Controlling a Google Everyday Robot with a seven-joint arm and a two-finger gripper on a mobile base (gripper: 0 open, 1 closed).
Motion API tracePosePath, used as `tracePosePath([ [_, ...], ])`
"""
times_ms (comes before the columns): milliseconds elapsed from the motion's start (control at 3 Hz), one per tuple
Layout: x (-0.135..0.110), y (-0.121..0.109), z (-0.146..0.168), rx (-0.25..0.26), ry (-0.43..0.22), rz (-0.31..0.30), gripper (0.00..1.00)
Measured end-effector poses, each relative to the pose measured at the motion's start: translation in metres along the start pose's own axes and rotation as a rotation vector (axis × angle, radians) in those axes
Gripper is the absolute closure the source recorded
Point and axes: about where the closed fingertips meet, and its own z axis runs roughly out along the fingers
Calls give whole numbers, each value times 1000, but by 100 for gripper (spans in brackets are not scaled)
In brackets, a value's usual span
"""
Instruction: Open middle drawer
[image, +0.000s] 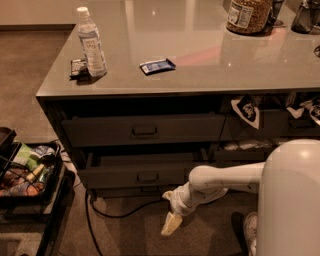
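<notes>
The middle drawer is a wide dark-grey front with a small loop handle at its centre. It stands pulled out a little, and a strip of its interior shows above the front. My gripper hangs below and to the right of that handle, pointing down at the carpet and touching nothing. The white arm reaches in from the right, in front of the drawer's right end.
A taller drawer sits above, under the grey countertop, which holds a water bottle, a blue packet and a jar. A black cart of snacks stands left. A cable crosses the floor.
</notes>
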Motion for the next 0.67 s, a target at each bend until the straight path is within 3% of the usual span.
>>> tracePosePath([
  [333, -1, -1, 0, 1, -1, -1, 0],
  [667, -7, 7, -8, 19, 30, -42, 0],
])
